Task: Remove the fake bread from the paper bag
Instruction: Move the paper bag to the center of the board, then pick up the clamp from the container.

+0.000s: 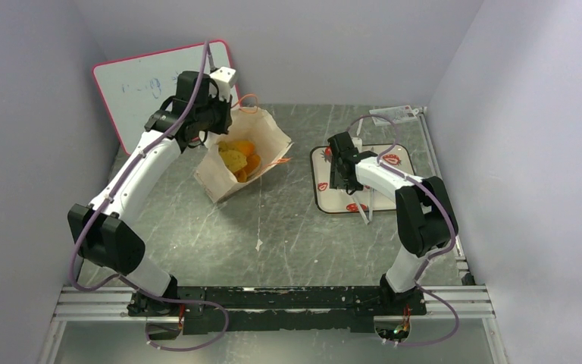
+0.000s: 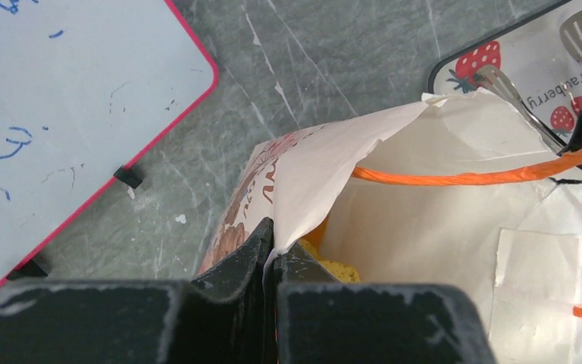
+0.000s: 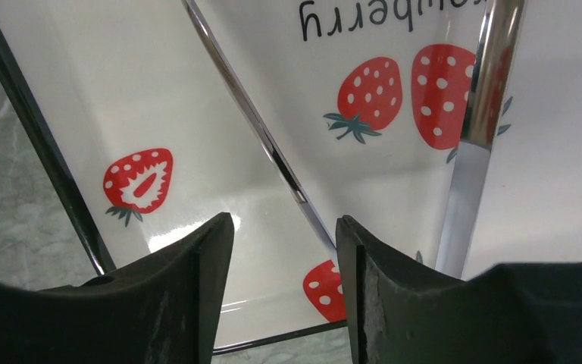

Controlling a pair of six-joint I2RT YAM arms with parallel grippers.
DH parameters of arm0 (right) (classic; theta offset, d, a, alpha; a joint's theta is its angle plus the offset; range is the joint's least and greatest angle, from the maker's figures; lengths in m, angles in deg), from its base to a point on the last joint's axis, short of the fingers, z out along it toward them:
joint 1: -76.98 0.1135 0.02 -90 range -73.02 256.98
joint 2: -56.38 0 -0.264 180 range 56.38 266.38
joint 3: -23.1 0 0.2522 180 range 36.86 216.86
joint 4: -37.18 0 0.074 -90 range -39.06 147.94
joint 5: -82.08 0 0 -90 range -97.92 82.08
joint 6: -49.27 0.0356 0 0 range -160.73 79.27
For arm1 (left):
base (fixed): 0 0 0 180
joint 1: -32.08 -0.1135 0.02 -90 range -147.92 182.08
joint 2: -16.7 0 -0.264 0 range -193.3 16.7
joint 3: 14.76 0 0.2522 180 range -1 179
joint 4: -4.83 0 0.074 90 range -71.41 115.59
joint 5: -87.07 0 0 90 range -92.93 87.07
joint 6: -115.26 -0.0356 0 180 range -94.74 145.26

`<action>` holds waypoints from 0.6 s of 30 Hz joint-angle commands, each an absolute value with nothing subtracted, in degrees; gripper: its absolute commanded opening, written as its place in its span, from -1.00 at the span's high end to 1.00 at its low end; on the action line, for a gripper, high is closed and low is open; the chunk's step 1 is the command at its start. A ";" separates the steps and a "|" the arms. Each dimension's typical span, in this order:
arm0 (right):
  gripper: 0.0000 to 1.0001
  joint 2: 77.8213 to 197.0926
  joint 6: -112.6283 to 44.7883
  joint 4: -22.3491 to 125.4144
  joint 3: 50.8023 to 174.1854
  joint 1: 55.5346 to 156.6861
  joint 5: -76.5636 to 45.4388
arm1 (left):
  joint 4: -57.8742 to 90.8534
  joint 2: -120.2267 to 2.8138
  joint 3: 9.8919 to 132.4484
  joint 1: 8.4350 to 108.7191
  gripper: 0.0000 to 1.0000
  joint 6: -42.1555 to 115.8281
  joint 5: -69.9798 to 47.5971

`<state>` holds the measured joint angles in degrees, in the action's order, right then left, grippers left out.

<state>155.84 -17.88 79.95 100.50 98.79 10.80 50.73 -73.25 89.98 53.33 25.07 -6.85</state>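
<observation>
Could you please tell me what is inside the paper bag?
Orange and yellow bread pieces lie in the open bag. Its walls and the top pieces cover anything lower, so the count is unclear.

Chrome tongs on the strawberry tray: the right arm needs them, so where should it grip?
Probably from straight above, closing across both arms of the chrome tongs where they draw together. They lie flat on the white strawberry-printed tray, splayed too wide elsewhere for the right gripper.
</observation>
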 commanded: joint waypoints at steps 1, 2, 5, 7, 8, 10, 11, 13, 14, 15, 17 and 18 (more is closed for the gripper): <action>-0.05 155.99 -17.27 77.52 100.88 98.34 10.07 | 49.86 -70.72 89.23 53.50 0.86 26.44 -4.65; 0.02 156.04 -17.35 77.33 100.66 98.34 9.91 | 49.95 -70.60 89.18 53.51 0.86 26.55 -4.42; 0.18 155.96 -16.99 76.82 100.09 98.36 9.42 | 50.22 -70.15 89.26 53.51 0.86 26.81 -3.66; 0.23 156.04 -16.98 76.47 99.66 98.34 9.14 | 50.47 -70.03 89.55 53.52 0.86 27.05 -3.51; 0.24 156.00 -17.00 76.40 99.49 98.34 9.13 | 50.69 -69.95 89.67 53.52 0.86 27.16 -3.28; 0.32 155.87 -17.04 76.13 99.06 98.34 9.00 | 50.92 -69.61 89.79 53.52 0.86 27.36 -2.91; 0.37 155.79 -17.05 76.00 98.81 98.37 8.89 | 51.01 -69.48 89.71 53.52 0.86 27.44 -2.64; 0.51 155.67 -17.06 75.82 98.43 98.46 8.65 | 50.98 -69.05 89.43 53.44 0.86 27.67 -1.98; 0.57 155.61 -17.15 75.73 98.32 98.43 8.56 | 50.90 -68.81 89.18 53.37 0.86 27.76 -1.91; 0.65 155.62 -17.18 75.68 98.23 98.43 8.54 | 50.86 -68.50 88.96 53.24 0.86 28.01 -1.79; 0.91 155.56 -17.24 75.64 98.13 98.38 8.27 | 50.72 -68.01 88.56 52.94 0.86 28.42 -1.54; 1.00 155.45 -17.00 75.75 98.19 98.49 8.25 | 50.76 -67.78 88.41 52.73 0.86 28.66 -1.41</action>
